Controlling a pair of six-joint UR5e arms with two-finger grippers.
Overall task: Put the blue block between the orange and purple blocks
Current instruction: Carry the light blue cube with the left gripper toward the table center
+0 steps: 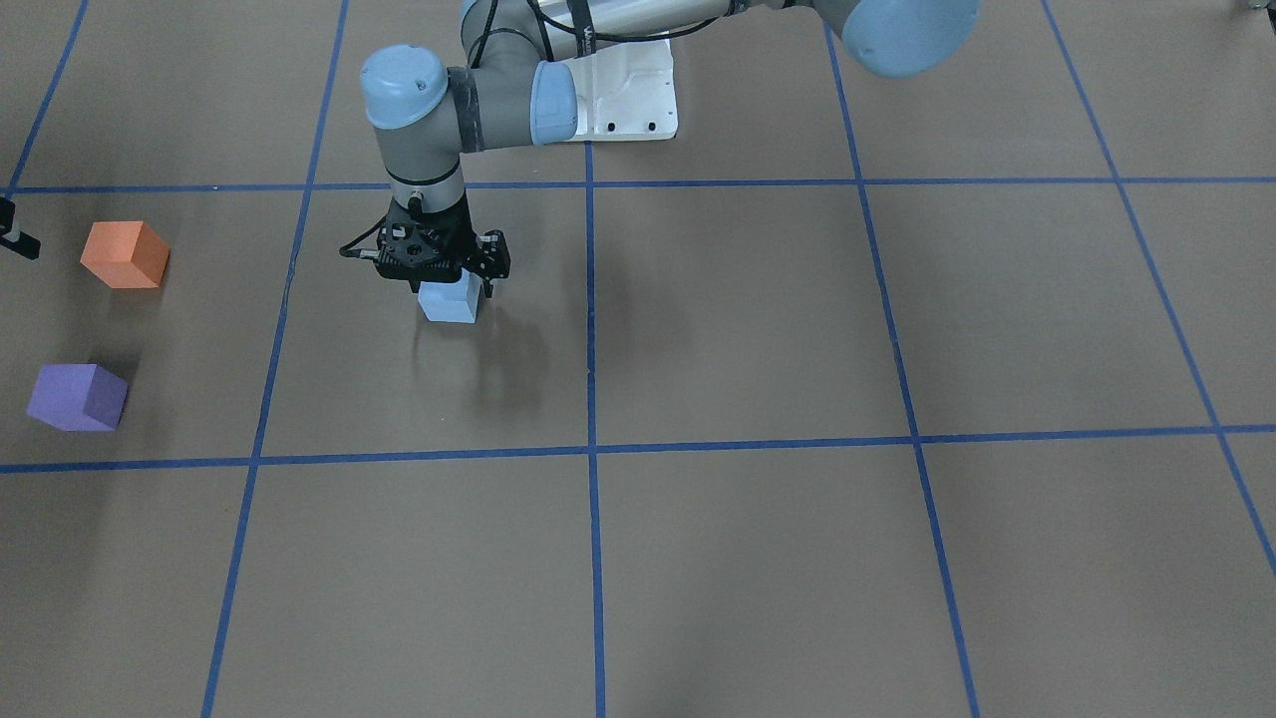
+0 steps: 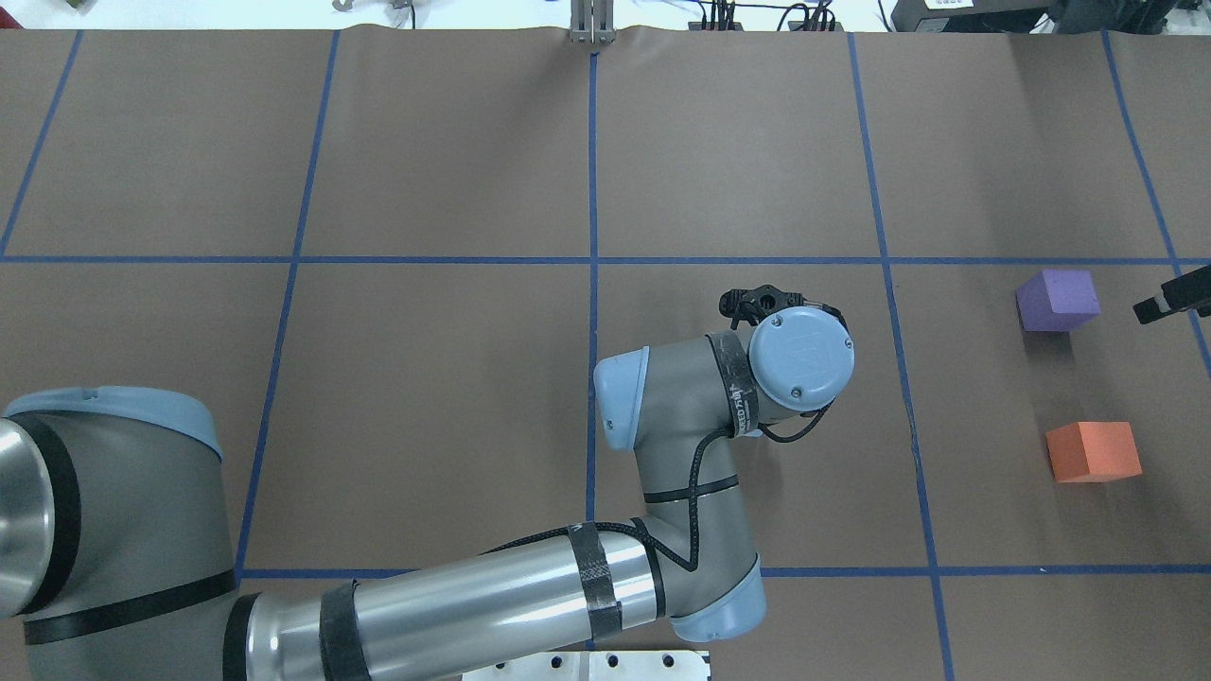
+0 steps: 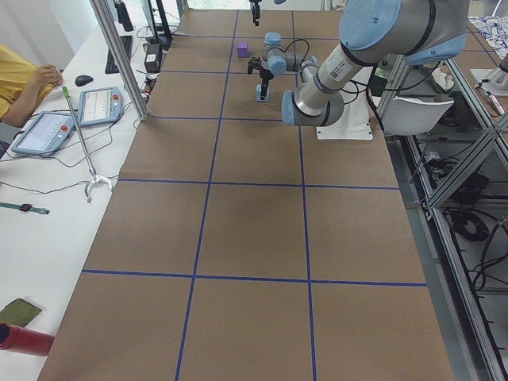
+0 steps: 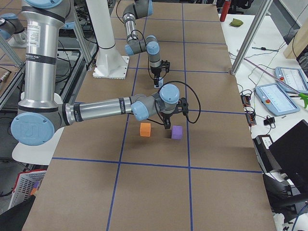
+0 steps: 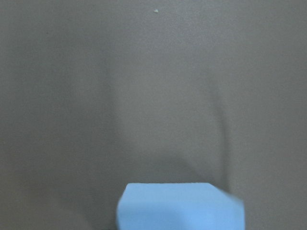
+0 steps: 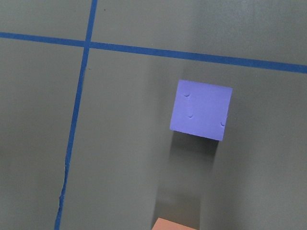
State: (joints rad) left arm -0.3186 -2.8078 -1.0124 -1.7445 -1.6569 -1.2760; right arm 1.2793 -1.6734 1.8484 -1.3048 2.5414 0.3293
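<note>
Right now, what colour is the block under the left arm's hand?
Light blue. The block shows best in the exterior front-facing view.

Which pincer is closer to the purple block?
Right. The right pincer is just beside the purple block; the left pincer is far off, at the blue block.

A printed label on the robot's arm, in the right view
</note>
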